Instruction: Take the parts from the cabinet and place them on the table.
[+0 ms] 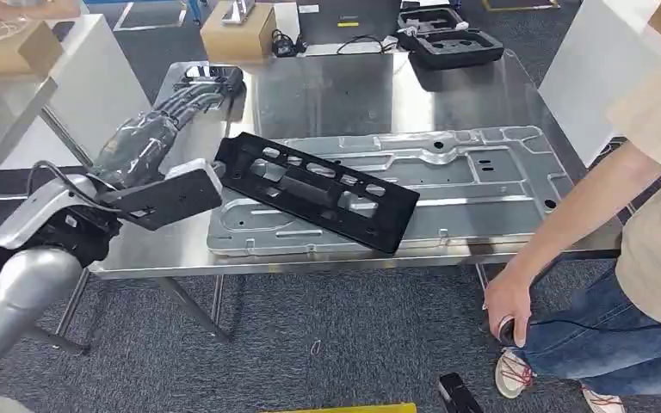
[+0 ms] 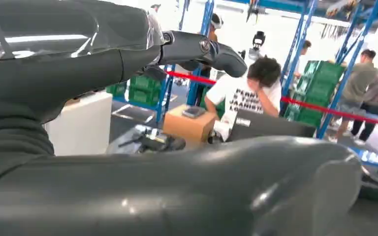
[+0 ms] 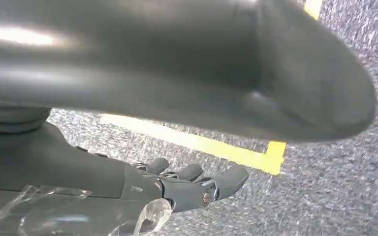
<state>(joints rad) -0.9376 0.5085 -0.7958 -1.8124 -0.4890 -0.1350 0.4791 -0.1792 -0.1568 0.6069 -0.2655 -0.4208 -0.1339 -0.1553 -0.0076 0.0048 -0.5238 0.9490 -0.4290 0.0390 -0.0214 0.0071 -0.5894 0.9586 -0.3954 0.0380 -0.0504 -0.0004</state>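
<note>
A long black plastic part point(image 1: 314, 189) with several slots lies slanted across a pressed silver metal sheet point(image 1: 482, 185) on the steel table point(image 1: 327, 95). My left arm reaches over the table's left side. Its hand point(image 1: 209, 84) rests near the far left corner, past the part's left end, with nothing in it. In the left wrist view the left hand's thumb point(image 2: 202, 187) and a finger point(image 2: 202, 49) are spread apart, and nothing lies between them. My right hand point(image 3: 192, 189) hangs over the grey carpet, fingers loosely extended and holding nothing.
A person point(image 1: 654, 172) stands at the table's right front corner, one hand point(image 1: 508, 310) low beside the table leg. A cardboard box point(image 1: 237, 30) and black foam trays point(image 1: 452, 39) sit at the table's back. A white stand point(image 1: 95, 77) is on the left.
</note>
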